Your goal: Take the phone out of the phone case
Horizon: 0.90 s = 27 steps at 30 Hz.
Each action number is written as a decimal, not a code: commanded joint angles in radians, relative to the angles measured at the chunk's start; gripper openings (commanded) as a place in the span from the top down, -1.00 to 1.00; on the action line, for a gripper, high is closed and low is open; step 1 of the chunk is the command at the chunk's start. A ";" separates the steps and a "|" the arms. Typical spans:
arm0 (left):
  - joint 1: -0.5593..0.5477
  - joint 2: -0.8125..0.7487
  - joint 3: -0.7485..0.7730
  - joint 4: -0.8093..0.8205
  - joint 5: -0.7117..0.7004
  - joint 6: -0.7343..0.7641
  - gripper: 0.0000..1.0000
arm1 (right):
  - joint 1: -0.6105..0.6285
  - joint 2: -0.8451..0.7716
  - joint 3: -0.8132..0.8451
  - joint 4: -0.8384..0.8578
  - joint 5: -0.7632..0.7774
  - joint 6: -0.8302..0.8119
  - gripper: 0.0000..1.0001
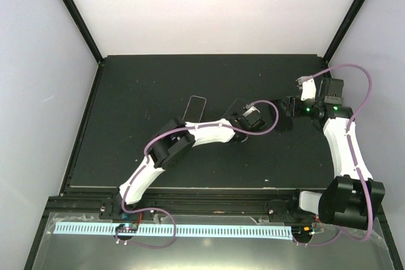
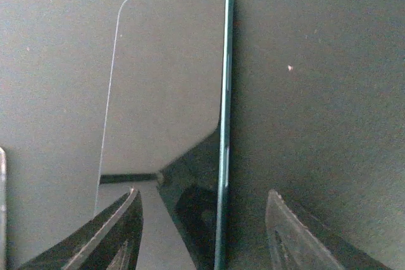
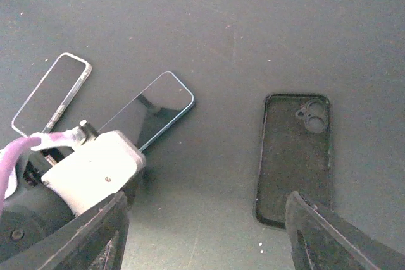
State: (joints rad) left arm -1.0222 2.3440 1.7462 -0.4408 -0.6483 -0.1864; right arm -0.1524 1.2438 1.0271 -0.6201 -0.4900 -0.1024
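- The phone [image 3: 149, 115] lies flat on the black table [image 1: 158, 80], with its dark glass side up.
- It has a thin blue-green edge.
- The phone is out of the case. No part of it sits in the case.
- The black phone case [image 3: 294, 159] lies flat too, well apart from the phone, on the right in the right wrist view.
- The case is empty, and you can see inside it. It has a hole for the camera at its top corner.
- The left gripper [image 2: 202, 197] is low over the near end of the phone.
- Its claw is let go. The two fingers [image 2: 120, 232] stand apart with the end of the phone between them, and they do not pinch it.
- There is a gap of bare table between the right-side finger and the phone's edge.
- The right gripper [image 3: 207, 200] hangs above the table, near the bottom end of the black case.
- Its claw is spread wide and it holds nothing.
- One more flat thing with a pale rim [image 3: 50, 93] lies on the far side of the phone, just beside it.
- I cannot tell if it is a clear case or another phone.
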 commanded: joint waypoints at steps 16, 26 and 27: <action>0.285 -0.521 -0.452 -0.024 0.446 -0.146 -0.98 | -0.006 -0.252 -0.174 0.030 -0.250 -0.126 -0.68; 0.453 -0.344 -0.305 -0.181 0.514 -0.097 -0.98 | -0.007 -0.247 -0.177 0.027 -0.281 -0.128 -0.74; 0.458 -0.325 -0.284 -0.196 0.506 -0.092 -0.98 | -0.007 -0.244 -0.176 0.025 -0.284 -0.130 -0.73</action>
State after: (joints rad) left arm -0.5770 1.9636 1.3705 -0.5526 -0.1757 -0.2981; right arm -0.1532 0.9924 0.8391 -0.6083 -0.7429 -0.2111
